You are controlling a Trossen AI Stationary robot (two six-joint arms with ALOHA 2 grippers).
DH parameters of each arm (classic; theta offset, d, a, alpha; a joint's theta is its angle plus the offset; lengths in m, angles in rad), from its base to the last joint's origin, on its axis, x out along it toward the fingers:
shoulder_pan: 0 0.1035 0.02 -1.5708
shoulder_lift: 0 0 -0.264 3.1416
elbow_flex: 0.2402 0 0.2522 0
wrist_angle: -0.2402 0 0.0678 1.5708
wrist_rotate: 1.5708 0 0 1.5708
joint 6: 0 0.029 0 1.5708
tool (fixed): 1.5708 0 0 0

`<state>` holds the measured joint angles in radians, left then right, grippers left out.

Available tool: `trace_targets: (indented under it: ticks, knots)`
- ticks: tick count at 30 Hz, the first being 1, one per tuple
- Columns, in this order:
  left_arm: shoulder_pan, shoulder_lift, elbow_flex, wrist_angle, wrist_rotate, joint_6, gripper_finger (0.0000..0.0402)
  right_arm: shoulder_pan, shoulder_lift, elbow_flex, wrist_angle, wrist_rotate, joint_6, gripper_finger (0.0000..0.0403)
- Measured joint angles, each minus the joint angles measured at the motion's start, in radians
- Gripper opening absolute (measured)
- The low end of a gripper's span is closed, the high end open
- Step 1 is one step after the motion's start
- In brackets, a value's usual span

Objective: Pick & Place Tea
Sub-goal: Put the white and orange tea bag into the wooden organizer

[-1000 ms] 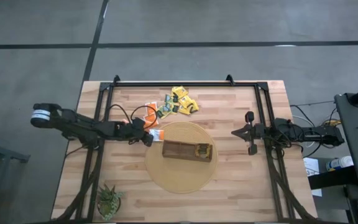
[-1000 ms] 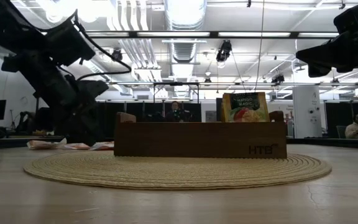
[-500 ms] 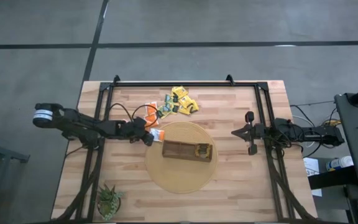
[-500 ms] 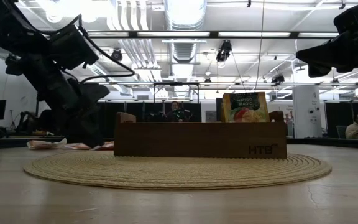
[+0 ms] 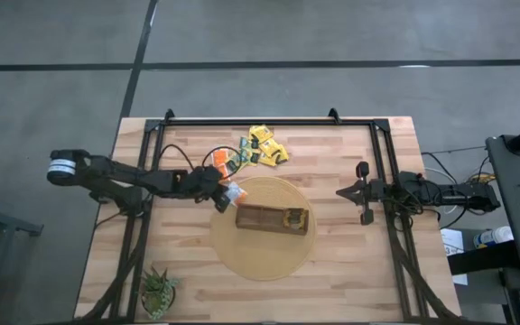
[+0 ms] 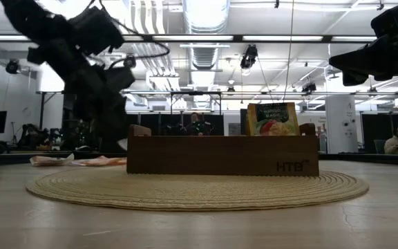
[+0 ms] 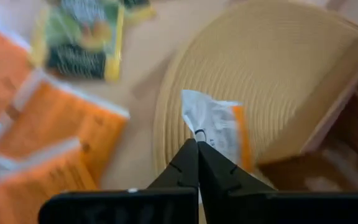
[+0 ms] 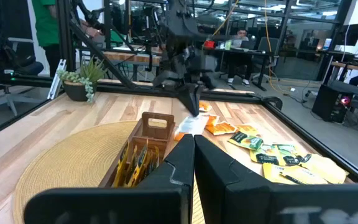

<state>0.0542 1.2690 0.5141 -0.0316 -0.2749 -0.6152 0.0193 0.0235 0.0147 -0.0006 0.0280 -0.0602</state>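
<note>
At the mat's ten o'clock edge, our left gripper pinches one orange tea bag, lifted beside the wooden box, which already holds yellow bags at its three o'clock end. Farther, at twelve o'clock, loose tea bags wait. Our right gripper idles, clenched empty.

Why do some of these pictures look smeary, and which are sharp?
Left wrist view: the orange sachets and green-yellow sachet are streaked, while the dark fingers and pinched sachet are clearer. Low view: bright ceiling lights leave the left arm a silhouette. High view: evenly lit, sharp.
</note>
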Motion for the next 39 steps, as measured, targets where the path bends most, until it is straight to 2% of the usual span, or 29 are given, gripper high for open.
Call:
trace_targets:
  ticks: [8,17,30,39]
  knots:
    - [-0.068,-0.001,0.190,-0.281,-0.306,0.104,0.0000,0.000,0.000,0.000,0.000,0.000,0.000,0.0008]
    - [-0.218,-0.001,0.298,-0.294,-0.445,0.271,0.0000,0.000,0.000,0.000,0.000,0.000,0.000,0.0008]
    - [-0.398,0.000,0.381,-0.284,-0.439,0.351,0.0000,0.000,-0.001,0.000,0.000,0.000,0.000,0.0008]
    - [-0.429,0.001,0.383,-0.258,-0.370,0.387,0.0000,0.000,-0.001,0.000,0.000,0.000,0.000,0.0008]
